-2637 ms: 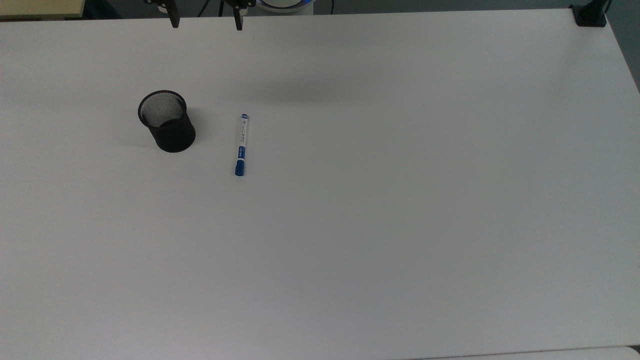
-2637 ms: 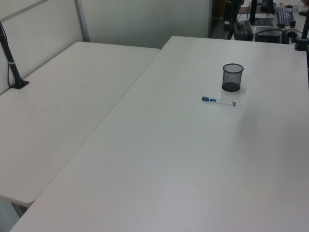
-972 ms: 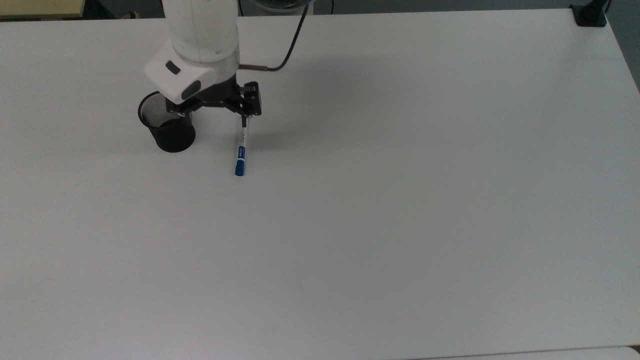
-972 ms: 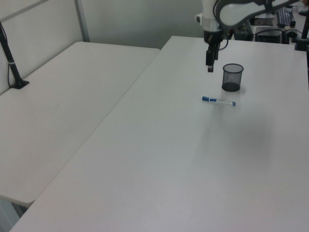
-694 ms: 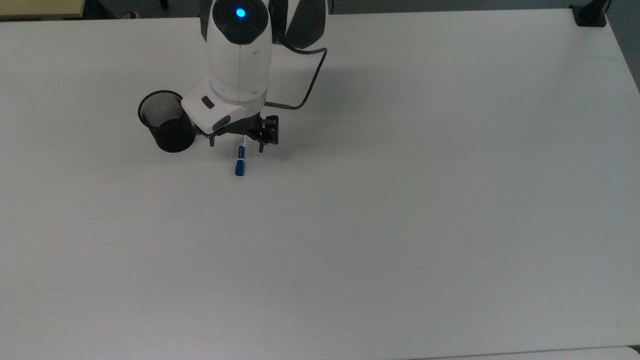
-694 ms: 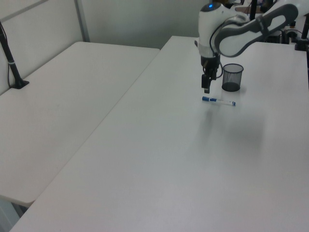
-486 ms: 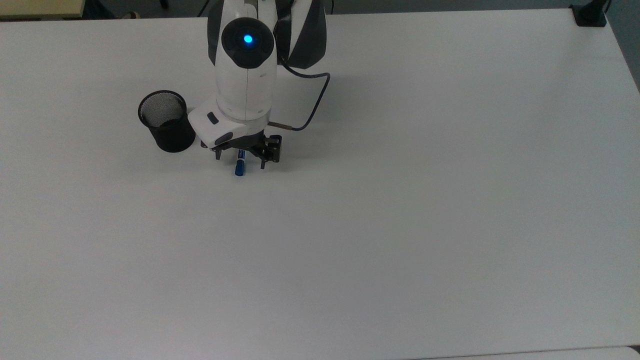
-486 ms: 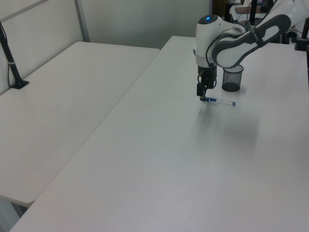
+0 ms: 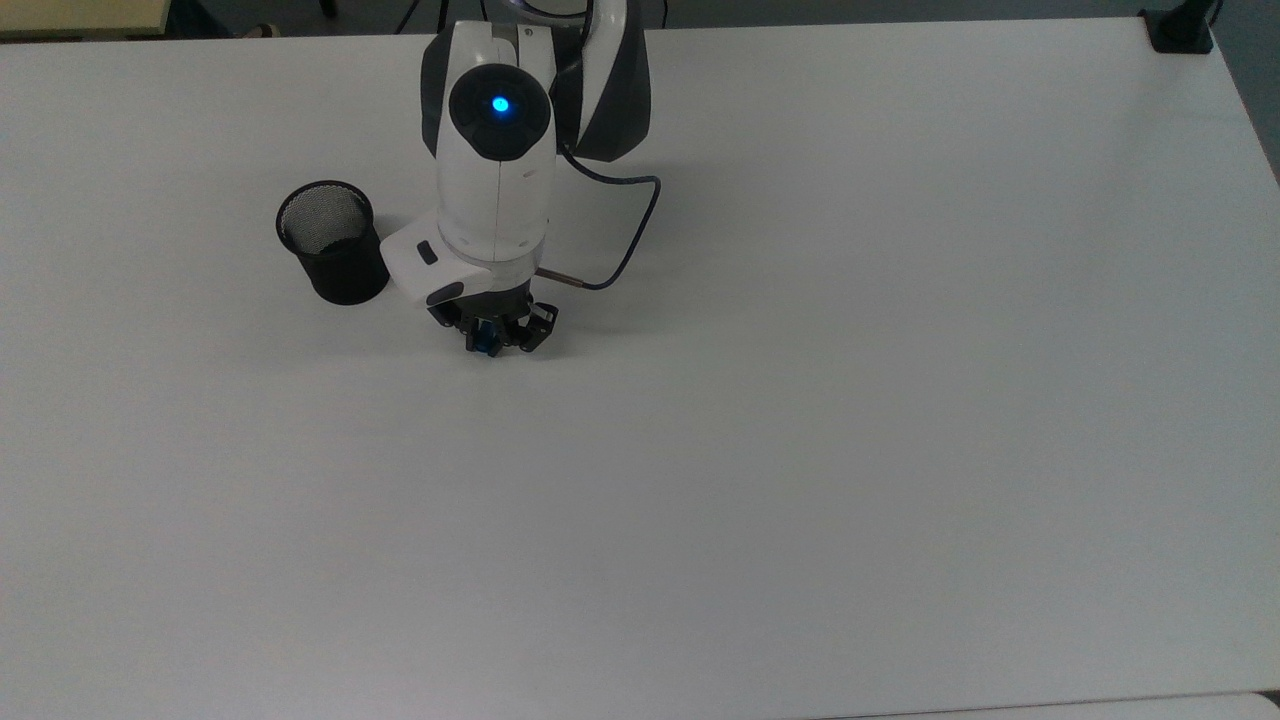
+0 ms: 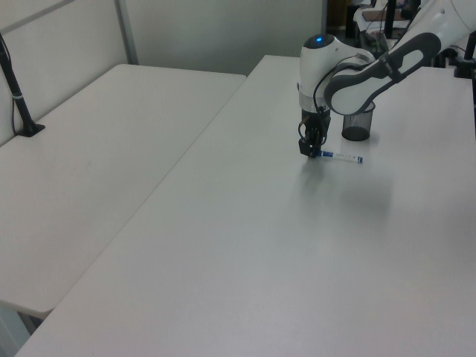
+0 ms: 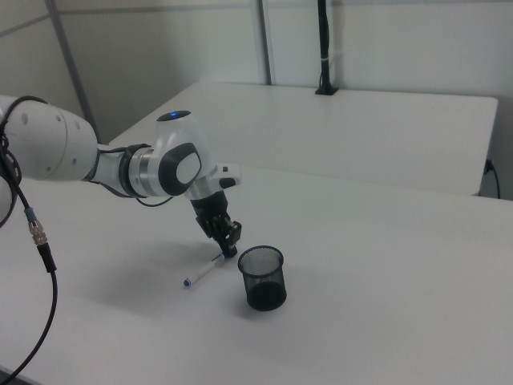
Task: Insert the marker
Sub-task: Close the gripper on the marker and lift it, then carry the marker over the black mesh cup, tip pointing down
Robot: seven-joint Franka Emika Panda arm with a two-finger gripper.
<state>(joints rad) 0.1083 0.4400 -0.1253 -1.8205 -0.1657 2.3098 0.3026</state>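
Gripper (image 9: 492,342) is down at table (image 9: 800,400) level, straddling the marker's (image 10: 341,156) blue cap end. Fingers look narrowed around the cap, but contact isn't clear, so can't tell if it's gripped. Marker lies flat on the table; in the left view its white barrel runs out to the gripper's right. Cup (image 9: 333,255) stands upright just beside, on the top view's left, empty as far as visible. To do it well: pinch squarely on the cap, confirm hold, lift straight up. An end grip will likely let the barrel swing, so move slowly. Tilt the marker vertical, centre it over the cup's mouth, lower it in, then release.
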